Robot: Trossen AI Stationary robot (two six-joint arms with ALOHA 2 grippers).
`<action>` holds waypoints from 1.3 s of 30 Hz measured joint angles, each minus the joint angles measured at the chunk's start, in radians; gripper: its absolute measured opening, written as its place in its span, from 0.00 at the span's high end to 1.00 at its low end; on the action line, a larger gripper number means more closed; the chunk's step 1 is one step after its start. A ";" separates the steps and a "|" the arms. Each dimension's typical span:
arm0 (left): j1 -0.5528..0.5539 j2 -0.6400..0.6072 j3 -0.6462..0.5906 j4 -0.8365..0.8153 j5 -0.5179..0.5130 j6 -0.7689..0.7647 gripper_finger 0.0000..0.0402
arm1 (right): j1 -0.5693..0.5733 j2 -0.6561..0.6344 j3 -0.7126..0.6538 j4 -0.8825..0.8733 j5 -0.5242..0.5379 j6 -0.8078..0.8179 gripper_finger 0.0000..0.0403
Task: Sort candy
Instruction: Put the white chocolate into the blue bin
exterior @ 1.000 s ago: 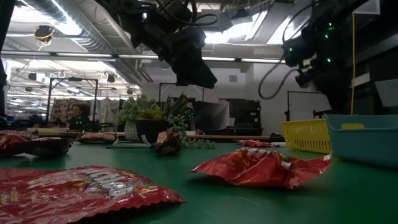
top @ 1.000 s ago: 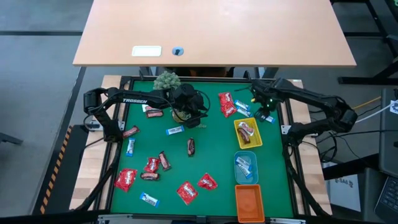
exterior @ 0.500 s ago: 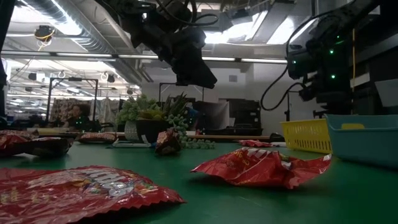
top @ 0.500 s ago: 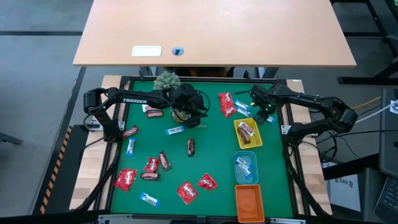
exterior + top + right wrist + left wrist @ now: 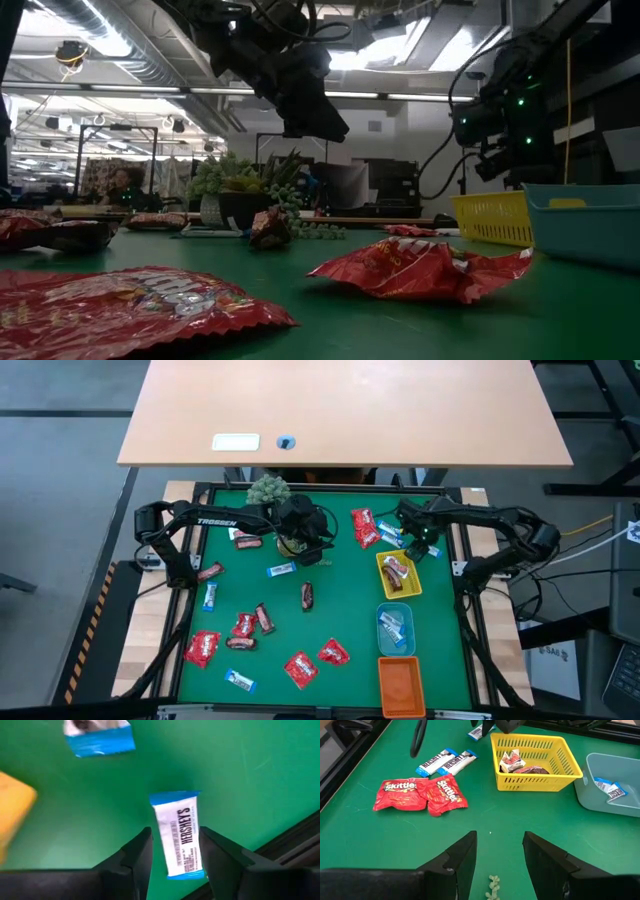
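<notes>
- Right hand, fingers apart, hovers right over a blue-and-white Hershey's bar lying between them.
- Left hand open too, near the plant.

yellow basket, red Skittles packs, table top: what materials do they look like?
Yellow basket: likely moulded plastic, with slotted lattice walls and an even matte colour. Red Skittles packs: glossy printed film, crinkled, with highlights. Table top: green matte covering, perhaps felt or a mat; no glare.
</notes>
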 joint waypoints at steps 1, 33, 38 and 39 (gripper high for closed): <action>0.000 0.000 0.000 0.000 0.000 0.000 0.61 | 0.000 0.010 0.000 0.000 0.005 -0.007 0.60; 0.000 0.000 0.000 0.000 0.000 0.000 0.61 | 0.000 0.128 0.003 0.011 -0.044 -0.271 0.66; 0.000 0.000 0.000 0.000 0.000 0.000 0.61 | 0.000 0.128 0.003 0.009 -0.044 -0.270 0.74; 0.000 0.000 0.000 0.000 0.000 0.000 0.61 | 0.000 0.128 0.004 0.008 -0.043 -0.269 0.74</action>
